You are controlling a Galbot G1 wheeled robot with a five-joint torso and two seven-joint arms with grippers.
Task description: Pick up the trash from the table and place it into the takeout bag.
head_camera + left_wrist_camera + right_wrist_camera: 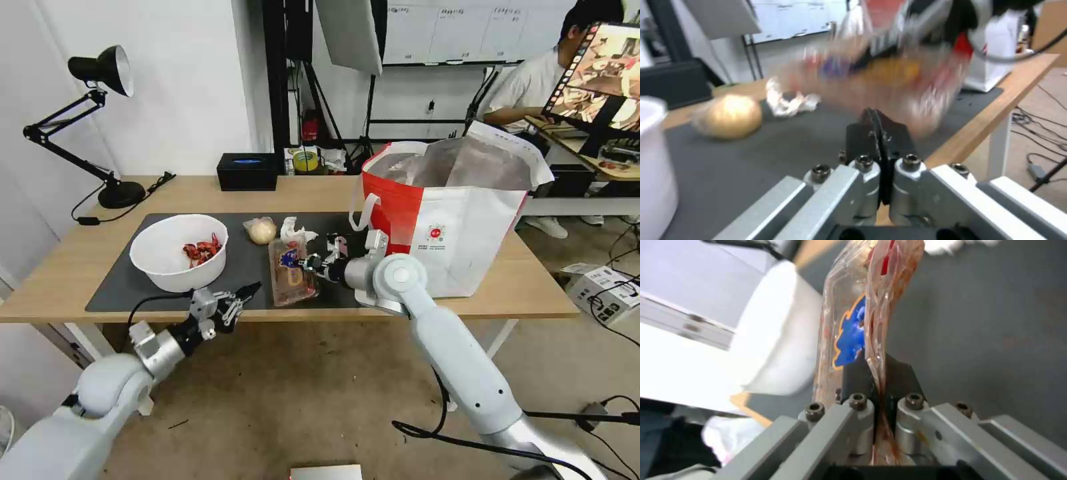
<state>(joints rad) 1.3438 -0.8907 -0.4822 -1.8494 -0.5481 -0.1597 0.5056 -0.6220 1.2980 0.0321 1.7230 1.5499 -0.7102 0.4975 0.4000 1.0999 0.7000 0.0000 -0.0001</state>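
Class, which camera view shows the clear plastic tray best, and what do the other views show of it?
The head view: the whole tray stands over the mat's front edge, the right gripper on its side. The right wrist view shows only its pinched edge and blue label. The left wrist view shows it as a blur.

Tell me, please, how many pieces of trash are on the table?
4: white round bowl with red shells left on the mat, wrapped yellowish bun, crumpled white tissue beside it, clear hinged plastic tray pinched by the right gripper.
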